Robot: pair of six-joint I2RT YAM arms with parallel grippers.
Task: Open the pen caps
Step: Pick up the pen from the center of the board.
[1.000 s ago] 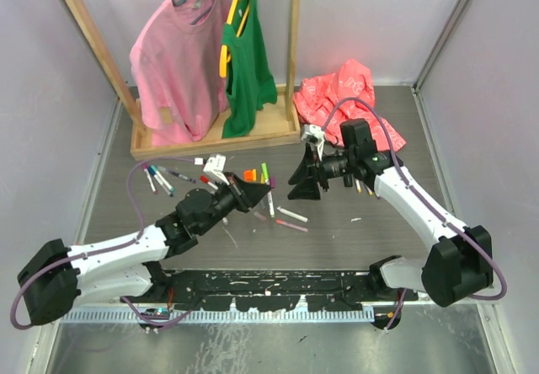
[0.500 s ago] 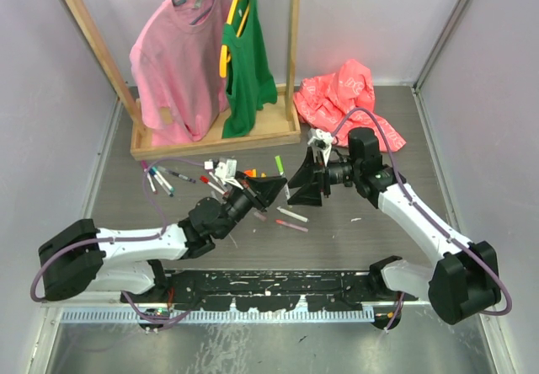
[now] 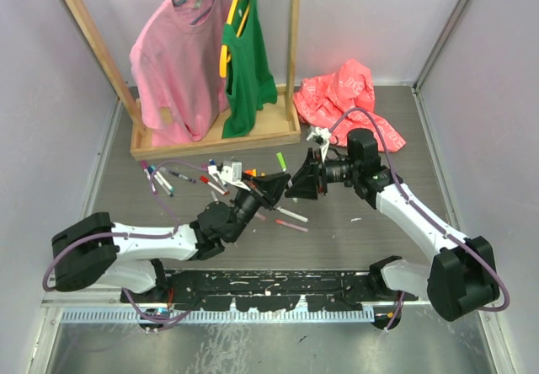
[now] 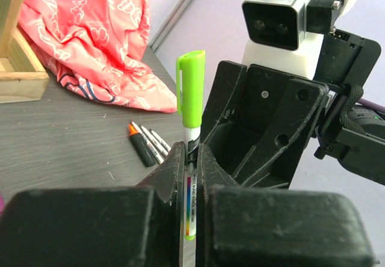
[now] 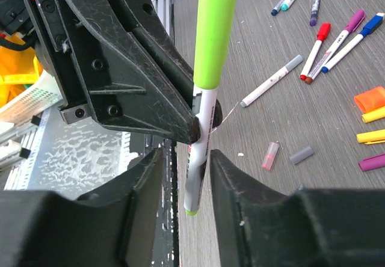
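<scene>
My left gripper is shut on the white barrel of a pen with a light green cap and holds it upright above the table. In the left wrist view the cap sticks up above my left gripper, right in front of the right gripper. My right gripper is open, and in its wrist view its jaws stand on either side of the pen's lower barrel without touching it. The green cap is on the pen. My right gripper holds nothing.
Several capped pens lie at the left, more pens and loose orange, pink and grey caps below. A black highlighter lies near the red cloth. A wooden clothes rack stands behind.
My left gripper has carried the green-capped pen to the right, up to the right gripper. The right gripper has barely moved, and its open jaws now stand around the pen's barrel.
</scene>
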